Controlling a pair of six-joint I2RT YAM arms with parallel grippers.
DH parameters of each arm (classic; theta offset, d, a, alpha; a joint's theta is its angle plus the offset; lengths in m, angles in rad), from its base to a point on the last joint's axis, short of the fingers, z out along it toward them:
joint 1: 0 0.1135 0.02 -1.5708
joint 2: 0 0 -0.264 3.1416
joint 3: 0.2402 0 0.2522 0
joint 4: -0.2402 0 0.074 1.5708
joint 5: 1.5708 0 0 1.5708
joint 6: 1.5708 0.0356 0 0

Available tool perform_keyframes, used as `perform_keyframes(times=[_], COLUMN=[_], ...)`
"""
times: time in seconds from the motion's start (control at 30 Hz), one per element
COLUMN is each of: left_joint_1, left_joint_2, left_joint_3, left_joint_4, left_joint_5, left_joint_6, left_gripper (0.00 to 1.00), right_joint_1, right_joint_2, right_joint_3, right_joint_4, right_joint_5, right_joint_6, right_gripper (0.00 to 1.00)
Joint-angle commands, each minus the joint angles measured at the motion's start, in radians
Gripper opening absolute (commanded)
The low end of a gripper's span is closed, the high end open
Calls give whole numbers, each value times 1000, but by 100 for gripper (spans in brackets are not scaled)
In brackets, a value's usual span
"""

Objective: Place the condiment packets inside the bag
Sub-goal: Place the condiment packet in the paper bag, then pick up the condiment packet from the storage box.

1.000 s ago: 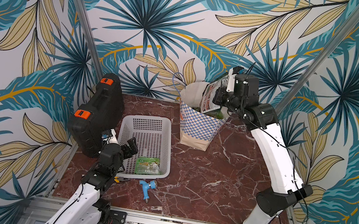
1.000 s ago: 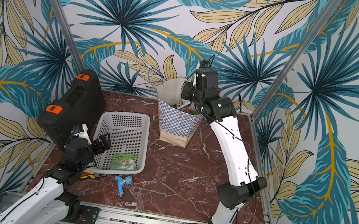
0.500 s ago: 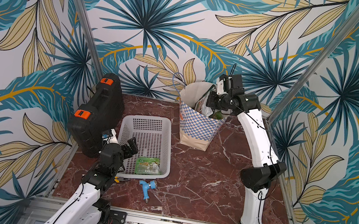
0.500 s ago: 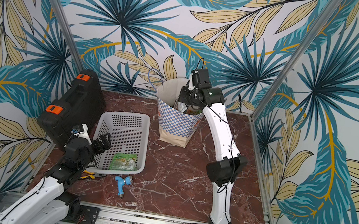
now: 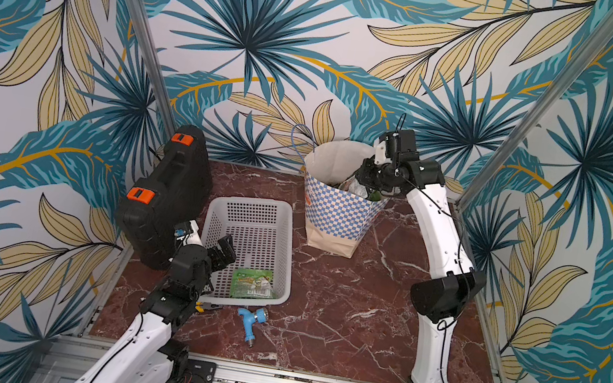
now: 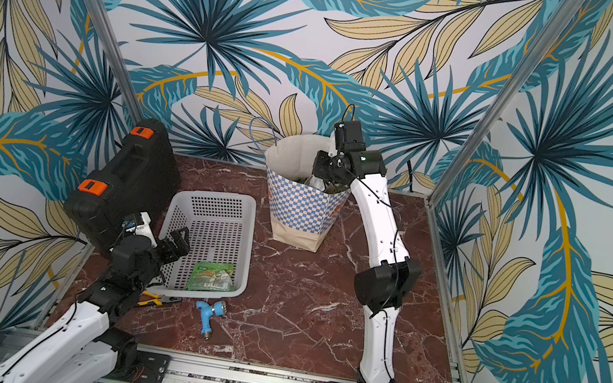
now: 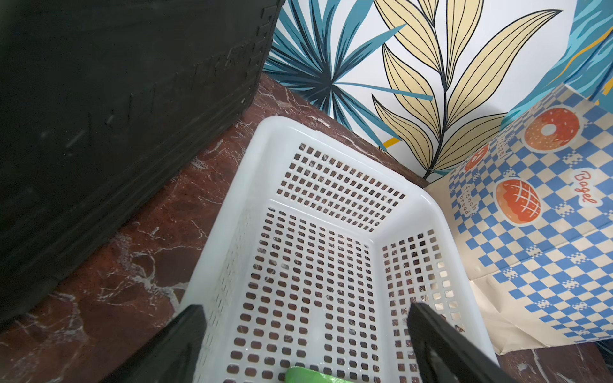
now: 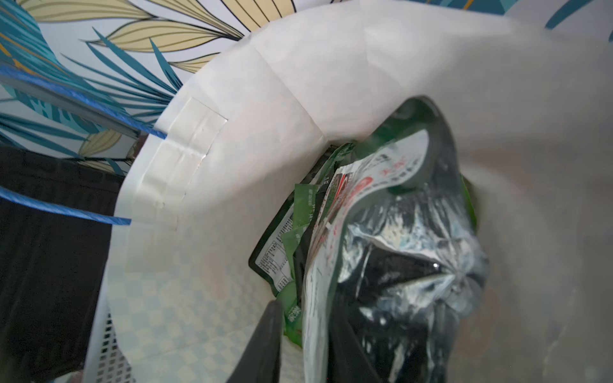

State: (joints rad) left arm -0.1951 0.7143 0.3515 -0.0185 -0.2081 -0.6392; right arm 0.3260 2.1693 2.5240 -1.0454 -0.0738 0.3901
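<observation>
The checkered paper bag (image 5: 334, 214) (image 6: 300, 208) stands upright at the back of the table. My right gripper (image 5: 366, 175) (image 8: 308, 315) is down in its mouth. Its jaws stand slightly parted, so it is open. A silver-black-red condiment packet (image 8: 398, 248) hangs loosely between them, over several green packets (image 8: 298, 212) inside the bag. One more green packet (image 5: 252, 284) (image 6: 210, 277) lies in the white basket (image 5: 252, 202). My left gripper (image 5: 225, 252) (image 7: 305, 308) hovers wide open over the basket's near left side, holding nothing.
A black tool case (image 5: 165, 194) stands against the left wall beside the basket. A blue tap fitting (image 5: 252, 318) and yellow-handled pliers (image 5: 205, 306) lie on the marble in front of the basket. The bag's blue cord handle (image 5: 298, 140) sticks up at its left rim.
The right arm swung in and lowered the gripper with the packet into the bag's mouth, and its jaws have parted from shut. The left arm has not moved.
</observation>
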Motion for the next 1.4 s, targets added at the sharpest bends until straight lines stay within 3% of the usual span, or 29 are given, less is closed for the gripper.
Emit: perform_keyframes(times=[0.0,0.23,0.43,0.73,0.97,1.2,1.37], left_joint_1=[8,8,8,3,-22,-103,-128], left_joint_2=[12,82,192,333,387,503,541], left_joint_3=[-16,30,115,300,429,484,458], left_joint_4=[22,2,-94,-340,-604,-726,-714], left_joint_5=[21,78,95,210,168,145,246], left_joint_6=[18,42,74,85,122,135,93], left_gripper=[100,100,100,100,100,100,100], right_joint_1=[6,7,6,7,6,6,5], right_joint_2=[-72,-194,-316,-605,-886,-1086,-1169], right_joint_3=[-10,-15,-119,-502,-928,-1281,-1432], right_joint_4=[-16,-26,0,113,264,385,418], right_joint_5=[49,25,-41,-54,-38,-38,-38], right_joint_6=[-29,-67,-90,-121,-114,-84,-76], right_gripper=[42,61,77,83,99,100,99])
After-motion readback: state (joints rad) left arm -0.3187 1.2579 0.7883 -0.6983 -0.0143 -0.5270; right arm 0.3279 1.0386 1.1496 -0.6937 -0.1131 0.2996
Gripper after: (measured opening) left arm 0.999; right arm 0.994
